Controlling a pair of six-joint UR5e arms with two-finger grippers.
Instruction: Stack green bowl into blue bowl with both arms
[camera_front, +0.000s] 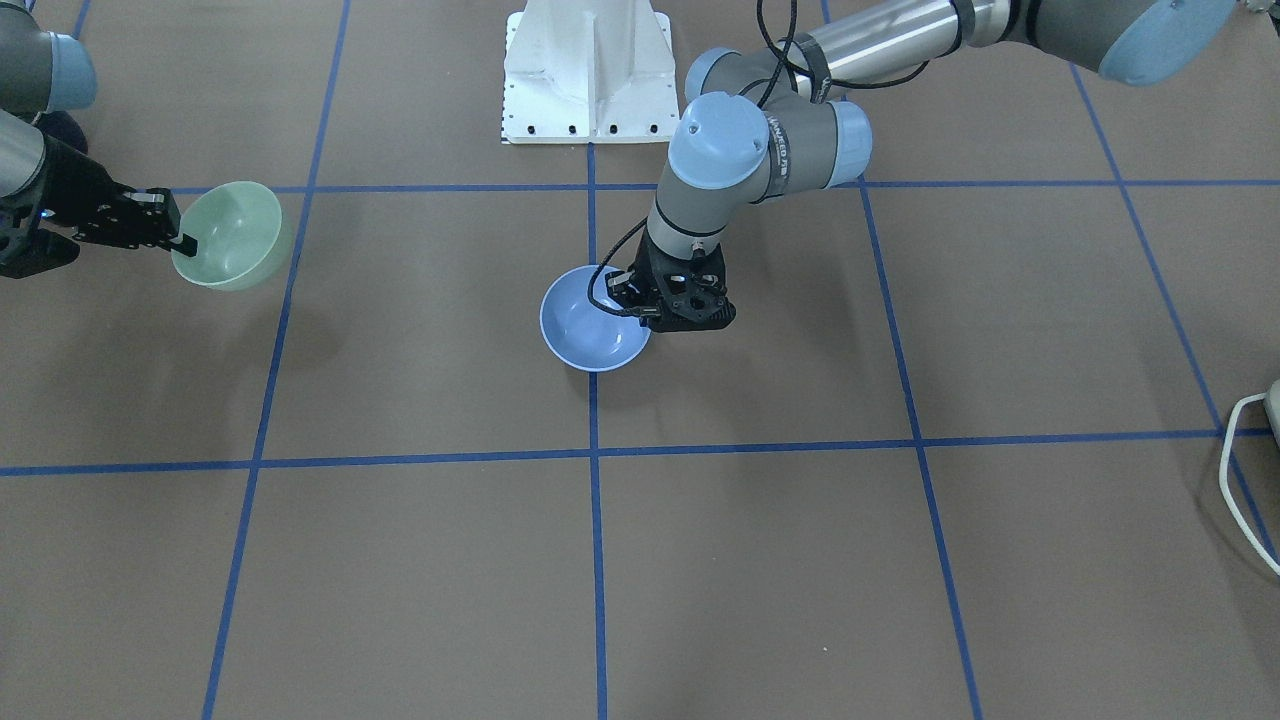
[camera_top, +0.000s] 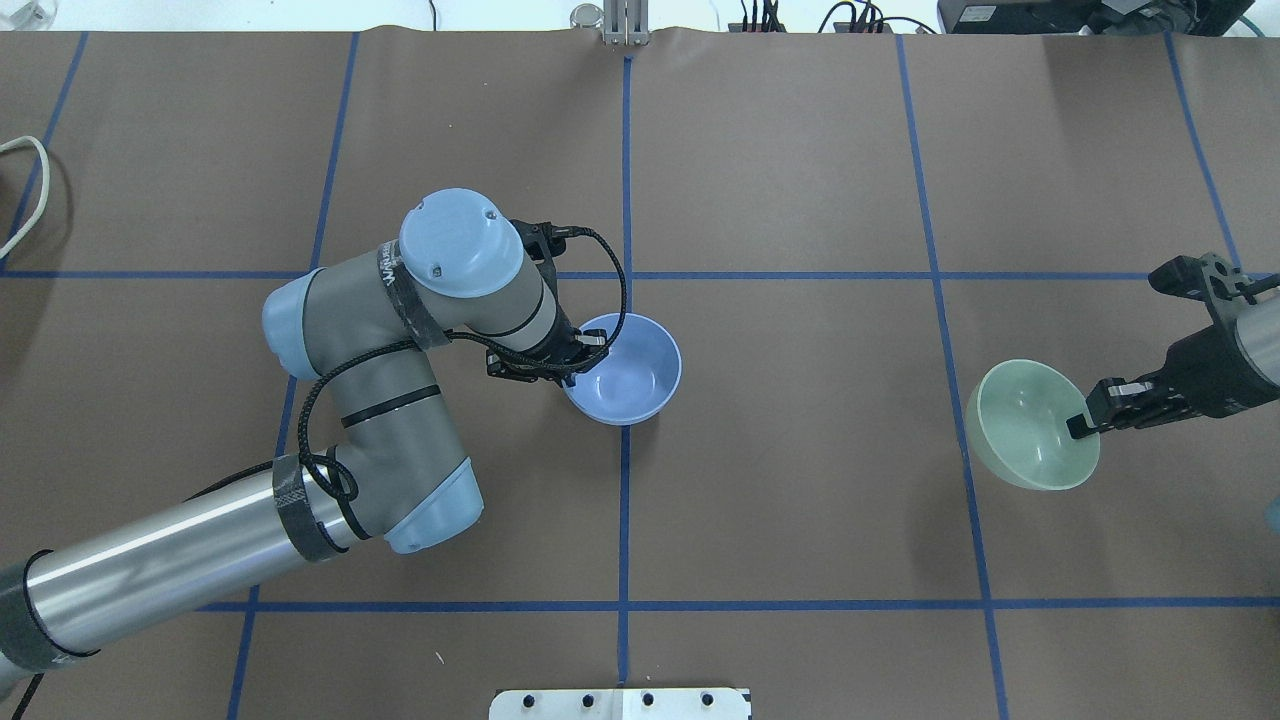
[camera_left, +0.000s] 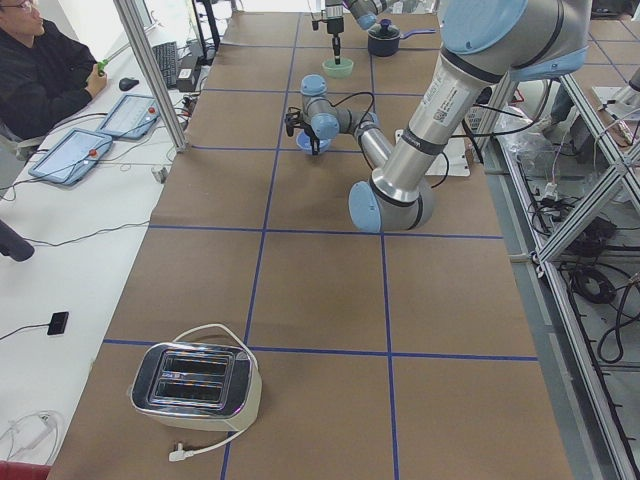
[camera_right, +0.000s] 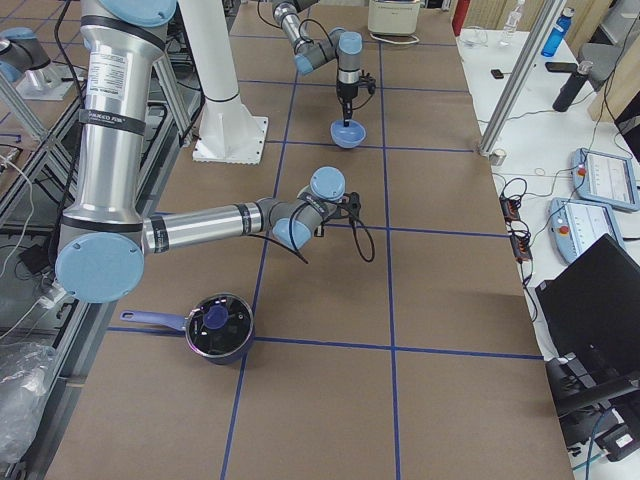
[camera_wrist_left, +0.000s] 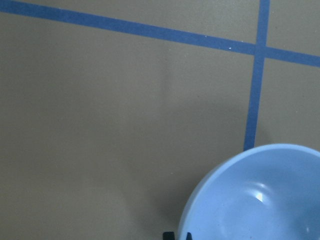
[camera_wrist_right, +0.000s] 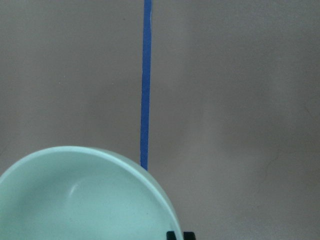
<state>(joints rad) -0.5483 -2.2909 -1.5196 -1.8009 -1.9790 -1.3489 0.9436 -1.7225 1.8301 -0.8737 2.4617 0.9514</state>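
Observation:
The blue bowl (camera_top: 632, 372) is near the table's middle, on a blue tape line. My left gripper (camera_top: 578, 362) is shut on its rim on the robot's left side, one finger inside the bowl. It also shows in the front view (camera_front: 590, 325) and the left wrist view (camera_wrist_left: 260, 200). I cannot tell whether it rests on the table. The green bowl (camera_top: 1025, 425) hangs tilted above the table at the far right. My right gripper (camera_top: 1078, 428) is shut on its rim. It also shows in the front view (camera_front: 230, 235) and the right wrist view (camera_wrist_right: 75, 200).
The white pedestal (camera_front: 588, 70) stands at the robot's base. A toaster (camera_left: 195, 380) with a white cable (camera_top: 30, 190) sits at the table's left end. A dark lidded pot (camera_right: 218, 328) sits at the right end. An operator (camera_left: 40, 70) sits beside the table.

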